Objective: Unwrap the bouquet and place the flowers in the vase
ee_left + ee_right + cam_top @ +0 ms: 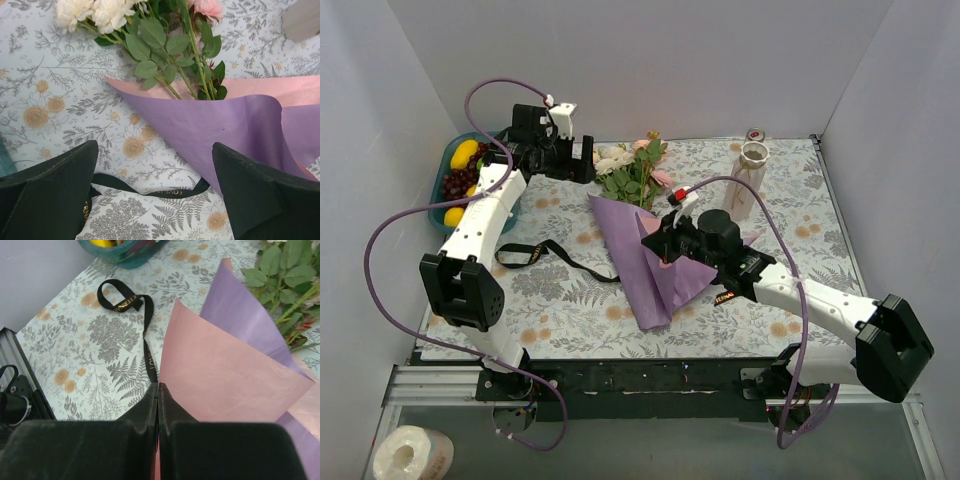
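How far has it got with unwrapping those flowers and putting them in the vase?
Done: the black ribbon lies loose on the table. In hand: the right gripper is shut on an edge of the purple paper, which wraps the stems of the flowers; the left gripper hovers open nearby. Left: freeing them and standing them in the vase.

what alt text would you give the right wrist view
The right gripper is shut on the pink edge of the purple-and-pink wrapping paper. A loose black ribbon lies on the floral tablecloth beside it; green leaves show top right.
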Motion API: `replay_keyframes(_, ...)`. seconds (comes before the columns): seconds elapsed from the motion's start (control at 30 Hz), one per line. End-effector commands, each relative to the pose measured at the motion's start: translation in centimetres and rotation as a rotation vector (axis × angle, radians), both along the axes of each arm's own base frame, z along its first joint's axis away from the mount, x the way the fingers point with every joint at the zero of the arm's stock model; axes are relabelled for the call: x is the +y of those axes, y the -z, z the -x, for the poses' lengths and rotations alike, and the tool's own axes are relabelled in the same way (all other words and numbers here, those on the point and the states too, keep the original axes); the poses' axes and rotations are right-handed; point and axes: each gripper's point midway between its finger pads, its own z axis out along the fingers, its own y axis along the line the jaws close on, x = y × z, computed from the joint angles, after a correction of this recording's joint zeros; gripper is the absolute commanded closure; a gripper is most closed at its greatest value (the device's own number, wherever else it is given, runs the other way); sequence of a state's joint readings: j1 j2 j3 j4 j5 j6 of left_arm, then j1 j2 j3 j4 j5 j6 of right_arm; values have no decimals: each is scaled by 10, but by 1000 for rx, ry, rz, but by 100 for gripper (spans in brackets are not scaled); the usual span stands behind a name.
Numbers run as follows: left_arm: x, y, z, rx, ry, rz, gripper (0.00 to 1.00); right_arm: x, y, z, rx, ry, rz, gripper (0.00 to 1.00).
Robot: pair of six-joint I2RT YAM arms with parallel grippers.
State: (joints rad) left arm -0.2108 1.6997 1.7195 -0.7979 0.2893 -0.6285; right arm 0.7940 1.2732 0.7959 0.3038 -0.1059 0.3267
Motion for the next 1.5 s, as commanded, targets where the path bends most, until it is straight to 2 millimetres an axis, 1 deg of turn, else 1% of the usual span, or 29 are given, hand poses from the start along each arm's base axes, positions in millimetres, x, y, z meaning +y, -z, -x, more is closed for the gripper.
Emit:
replay_keyframes(0.0, 11, -56, 6, -115, -49, 14, 2, 8, -47, 15, -134, -33, -10, 99)
replay_keyframes(0.03, 13, -59, 5, -123, -58, 11, 2, 15, -59, 26, -158, -63, -23, 99)
replay_keyframes(0.1, 14, -65, 5, -133, -66, 10, 2, 19, -67, 37, -186, -90, -6, 99)
replay_keyframes(0.13, 14, -66, 6, -135, -69, 9, 2, 27, -80, 53, -207, -131, -15, 99)
replay_keyframes(0.23, 16, -71, 7, -138, -81, 9, 2, 42, -94, 82, -257, -193, 2, 99)
replay_keyframes(0.27, 17, -74, 7, -143, -86, 11, 2, 46, -106, 86, -272, -192, -7, 99)
replay_keyframes(0.3, 17, -74, 7, -143, -88, 11, 2, 56, -106, 99, -273, -228, 1, 99)
replay_keyframes(0.37, 18, -76, 7, -148, -95, 11, 2, 63, -109, 106, -273, -234, 17, 99)
replay_keyframes(0.47, 20, -75, 8, -140, -95, 4, 2, 81, -101, 124, -285, -242, 61, 99)
replay_keyframes(0.53, 22, -76, 11, -145, -99, 4, 2, 96, -88, 137, -269, -280, 90, 99)
replay_keyframes(0.6, 27, -81, 11, -157, -111, 0, 2, 112, -80, 146, -255, -311, 102, 99)
replay_keyframes(0.63, 30, -90, 10, -180, -121, -1, 2, 118, -78, 149, -251, -325, 103, 99)
replay_keyframes(0.7, 40, -97, 9, -189, -151, -20, 2, 135, -68, 152, -234, -348, 126, 89)
replay_keyframes(0.73, 46, -111, 9, -222, -165, -24, 2, 140, -61, 153, -224, -354, 143, 84)
replay_keyframes(0.77, 50, -113, 10, -222, -175, -33, 2, 145, -57, 153, -215, -361, 151, 76)
replay_keyframes(0.8, 54, -117, 11, -233, -185, -45, 2, 154, -41, 152, -198, -370, 185, 73)
replay_keyframes(0.83, 56, -123, 13, -250, -185, -54, 2, 161, -45, 152, -194, -377, 181, 69)
replay_keyframes(0.87, 60, -126, 14, -255, -189, -58, 2, 167, -41, 154, -183, -392, 185, 57)
replay_keyframes(0.9, 63, -128, 16, -261, -191, -61, 2, 178, -27, 154, -164, -403, 209, 54)
replay_keyframes(0.93, 64, -131, 17, -268, -195, -65, 2, 186, -38, 154, -163, -410, 205, 53)
replay_keyframes(1.03, 71, -132, 19, -269, -207, -75, 2, 208, -30, 156, -153, -438, 228, 52)
replay_keyframes(1.07, 71, -132, 20, -268, -208, -76, 2, 218, -53, 156, -170, -445, 186, 52)
replay_keyframes(1.1, 72, -134, 20, -271, -212, -79, 2, 226, -41, 155, -157, -456, 217, 52)
replay_keyframes(1.13, 76, -135, 20, -273, -224, -84, 2, 230, -43, 156, -157, -465, 215, 53)
replay_keyframes(1.17, 78, -135, 20, -272, -232, -89, 2, 238, -56, 158, -163, -483, 186, 53)
replay_keyframes(1.2, 80, -140, 20, -284, -239, -93, 2, 242, -50, 161, -153, -497, 195, 54)
replay_keyframes(1.27, 88, -143, 20, -288, -271, -112, 2, 245, -52, 168, -150, -530, 181, 52)
replay_keyframes(1.33, 95, -148, 18, -292, -302, -123, 2, 244, -54, 171, -156, -538, 174, 45)
replay_keyframes(1.47, 114, -154, 19, -292, -378, -113, 2, 244, -65, 185, -155, -604, 148, 11)
